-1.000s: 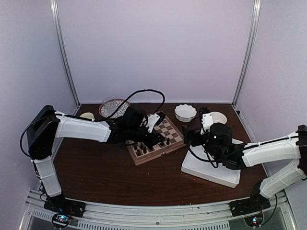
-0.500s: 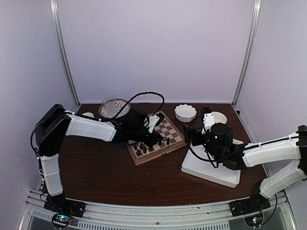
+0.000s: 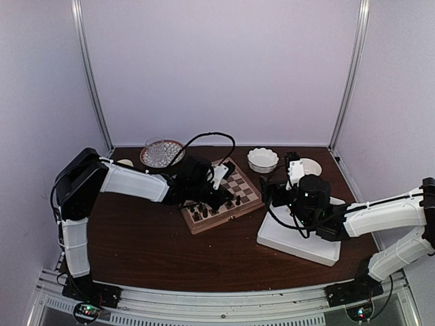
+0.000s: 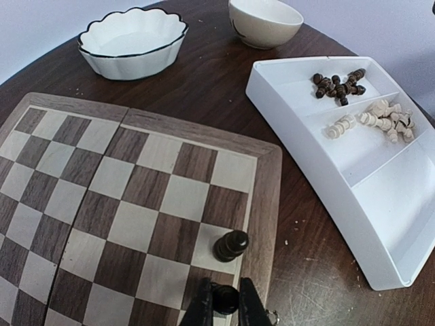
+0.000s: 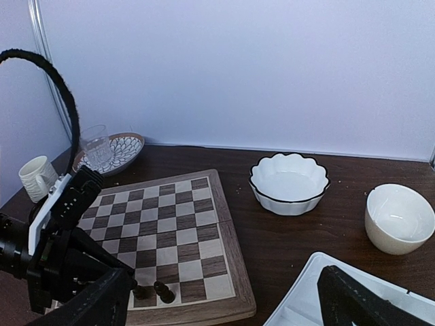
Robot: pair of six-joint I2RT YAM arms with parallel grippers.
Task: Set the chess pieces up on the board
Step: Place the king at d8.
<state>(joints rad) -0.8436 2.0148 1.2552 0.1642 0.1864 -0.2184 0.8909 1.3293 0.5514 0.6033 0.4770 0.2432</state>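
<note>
Left end effector (image 4: 225, 307) clenched on a dark pawn (image 4: 224, 296) at the right edge of the board (image 4: 102, 197); can't tell if it touches the square. Second dark pawn (image 4: 232, 244) upright just beyond it. Board sits mid-counter (image 3: 149, 244). Right end effector (image 5: 224, 285) released, jaws wide, above white tray (image 4: 319, 173) to the board's right. In the tray: dark pieces (image 4: 338, 85) in the far compartment, pale pieces (image 4: 380, 119) in the next.

Scalloped bowl (image 5: 289, 187) upper centre, cream bowl (image 5: 399, 217) at right; divided tray (image 5: 299, 299) lower right; mug (image 5: 35, 178), glass (image 5: 98, 146) on patterned plate (image 5: 128, 145), left; brown table (image 3: 149, 251)
</note>
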